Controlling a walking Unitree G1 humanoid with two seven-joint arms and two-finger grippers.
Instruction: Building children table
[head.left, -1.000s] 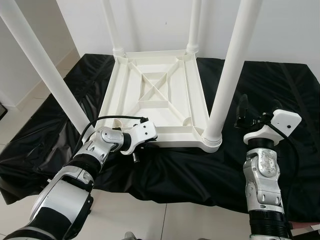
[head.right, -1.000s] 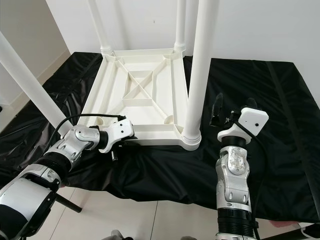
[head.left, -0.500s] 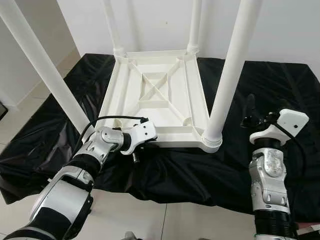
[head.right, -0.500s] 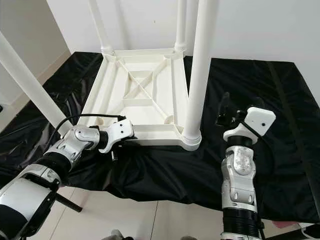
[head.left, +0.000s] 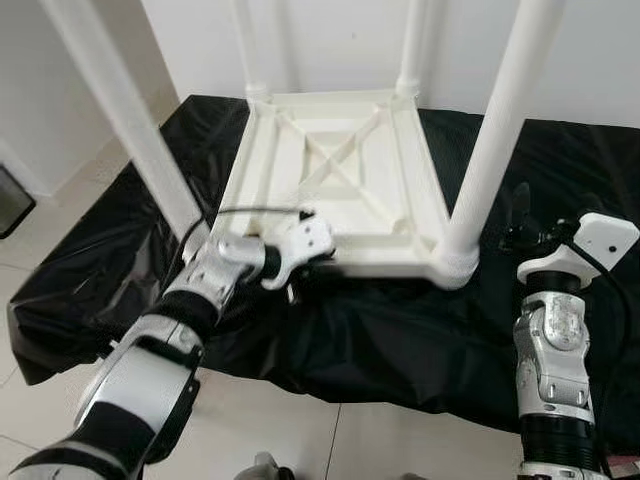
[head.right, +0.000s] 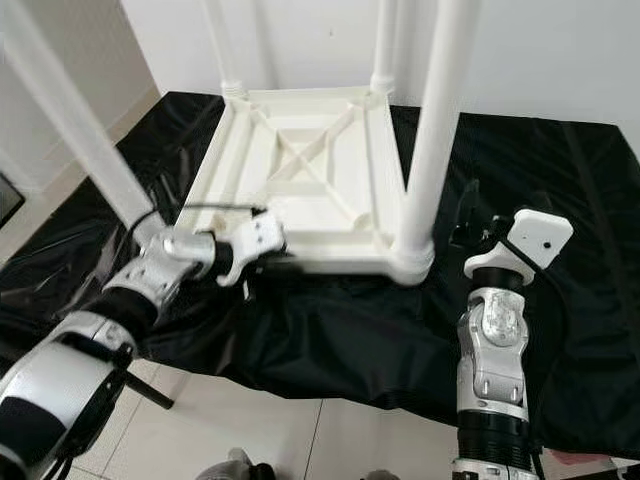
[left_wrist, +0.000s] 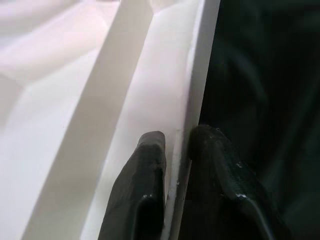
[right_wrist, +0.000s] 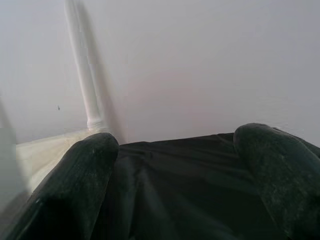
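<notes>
- Table: small white plastic children's table, upside down on black plastic sheet spread over raised work table; ribbed underside w/ X-brace faces up, four white round legs point upward.
- Near-right table leg stands in its corner socket, just left of the right arm; near-left leg slants up past the left arm.
- Left gripper is at table's near edge, towards the near-left corner. Wrist view: the two black fingers straddle the thin white rim, one on the inner white side, other on the outer side over the black sheet. Jaws nearly closed, pinching the rim, both pads touching it.
- Right gripper held up over the black sheet, just beside the near-right leg but apart from it, fingers pointing up and away from robot. Jaws spread wide, nothing between them; right wrist view looks past them to the white wall & a far leg.
</notes>
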